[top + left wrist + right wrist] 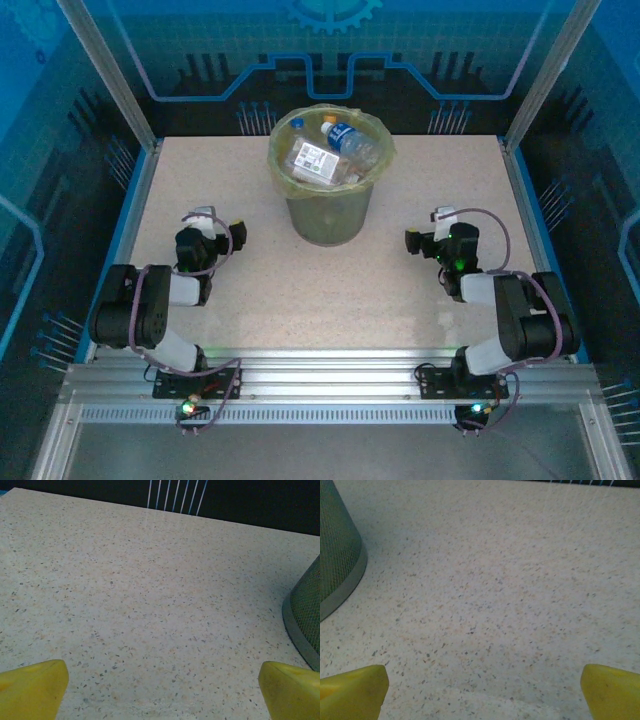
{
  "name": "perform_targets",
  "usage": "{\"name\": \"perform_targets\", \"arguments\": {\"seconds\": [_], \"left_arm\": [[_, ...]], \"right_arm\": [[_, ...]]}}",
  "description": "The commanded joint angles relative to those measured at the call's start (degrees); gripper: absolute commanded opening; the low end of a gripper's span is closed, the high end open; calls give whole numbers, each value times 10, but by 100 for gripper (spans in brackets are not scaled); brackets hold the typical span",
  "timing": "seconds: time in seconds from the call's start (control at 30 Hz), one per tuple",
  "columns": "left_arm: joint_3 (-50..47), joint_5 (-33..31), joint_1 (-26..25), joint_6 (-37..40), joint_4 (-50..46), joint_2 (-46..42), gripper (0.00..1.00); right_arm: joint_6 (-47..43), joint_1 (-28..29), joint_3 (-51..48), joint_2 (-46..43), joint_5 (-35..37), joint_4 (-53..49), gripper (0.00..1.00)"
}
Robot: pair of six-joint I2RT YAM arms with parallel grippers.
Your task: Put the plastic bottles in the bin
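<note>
Bottles (345,140) in bin (325,215), apart from both jaws.

Speckled beige tabletop (330,290), blue circuit-patterned wall panels (420,40), silver corner posts (108,72), ribbed aluminium rail (330,385), bluish light

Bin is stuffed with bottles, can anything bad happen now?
The plastic bottles are heaped up to the rim of the bin, so the blue-labelled bottle on top might roll out. The bin stands between the open left pincer and right pincer; a careless swing could bump it over.
</note>
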Motion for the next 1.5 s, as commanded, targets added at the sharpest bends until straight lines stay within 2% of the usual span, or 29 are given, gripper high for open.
{"name": "perform_targets", "arguments": {"seconds": [0.0, 0.63, 1.47], "left_arm": [[6, 16, 1, 12, -5, -6, 99], [21, 44, -6, 33, -33, -6, 99], [26, 32, -15, 41, -41, -6, 99]], "right_arm": [[-12, -11, 18, 7, -31, 24, 100], [-16, 1, 22, 8, -8, 18, 100], [-17, 2, 21, 8, -7, 18, 100]]}}
